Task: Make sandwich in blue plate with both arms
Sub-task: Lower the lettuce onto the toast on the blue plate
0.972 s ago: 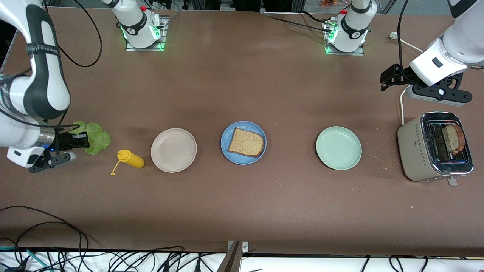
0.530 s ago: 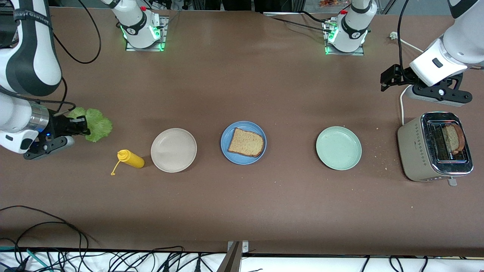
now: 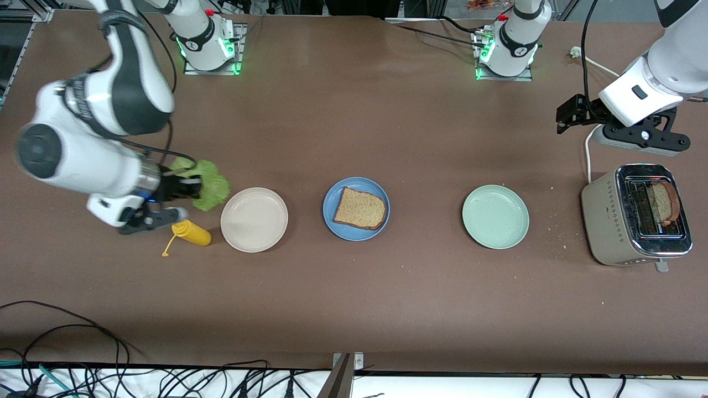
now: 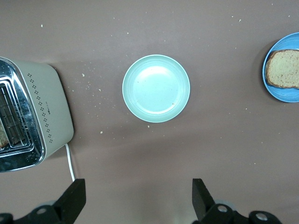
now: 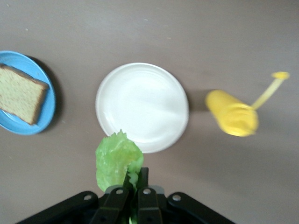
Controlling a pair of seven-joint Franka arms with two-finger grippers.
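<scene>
The blue plate (image 3: 354, 182) lies mid-table with one tan bread slice (image 3: 360, 209) on it. My right gripper (image 3: 191, 188) is shut on a ruffled green lettuce leaf (image 3: 210, 183) and carries it in the air by the rim of the cream-white plate (image 3: 254, 219). The right wrist view shows the lettuce (image 5: 116, 158) pinched at my right gripper (image 5: 135, 173), with the blue plate (image 5: 46, 112) past the cream plate (image 5: 142, 107). My left gripper (image 3: 569, 113) waits open above the table near the toaster (image 3: 608, 221); in the left wrist view it (image 4: 138, 186) holds nothing. A second bread slice (image 3: 662, 202) stands in the toaster.
A yellow squeeze bottle (image 3: 191, 232) stands upright beside the cream plate, just under my right hand. A pale green plate (image 3: 495, 216) sits between the blue plate and the toaster. A white cable (image 3: 588, 157) runs from the toaster; crumbs are scattered around it.
My right arm has lifted the lettuce and swung it from the right arm's end of the table toward the cream plate. The left arm has not moved.
</scene>
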